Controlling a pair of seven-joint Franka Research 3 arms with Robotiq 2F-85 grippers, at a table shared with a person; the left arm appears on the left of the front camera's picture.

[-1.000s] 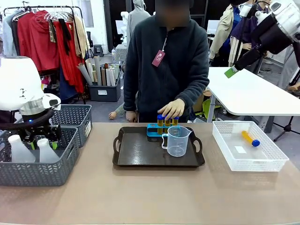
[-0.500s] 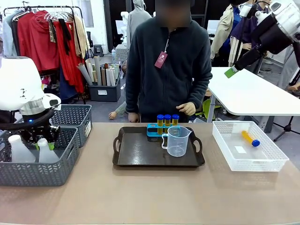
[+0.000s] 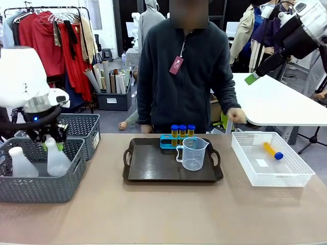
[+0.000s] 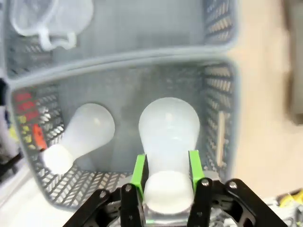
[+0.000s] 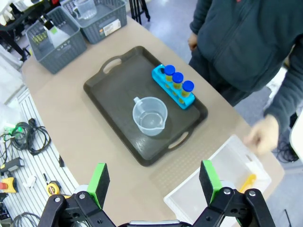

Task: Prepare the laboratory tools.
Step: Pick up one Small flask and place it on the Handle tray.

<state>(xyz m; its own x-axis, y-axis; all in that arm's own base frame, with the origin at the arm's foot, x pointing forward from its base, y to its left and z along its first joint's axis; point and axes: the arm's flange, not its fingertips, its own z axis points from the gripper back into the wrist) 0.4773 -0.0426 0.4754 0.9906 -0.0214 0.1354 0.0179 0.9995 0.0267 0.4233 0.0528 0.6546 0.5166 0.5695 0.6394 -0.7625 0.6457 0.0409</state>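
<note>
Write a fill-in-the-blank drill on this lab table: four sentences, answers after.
1. The left gripper is shut on one conical flask; ___ other flask sits in the grey basket.
2. The blue rack on the dark tray holds ___ blue-capped tubes.
3. A fourth tube lies in the white basket on the robot's ___ side.
4. The right gripper has its jaws ___.
Missing words: one; three; right; open.

No legible writing; maroon tag (image 3: 173,64) on the jacket (image 3: 196,81) too small to read
</note>
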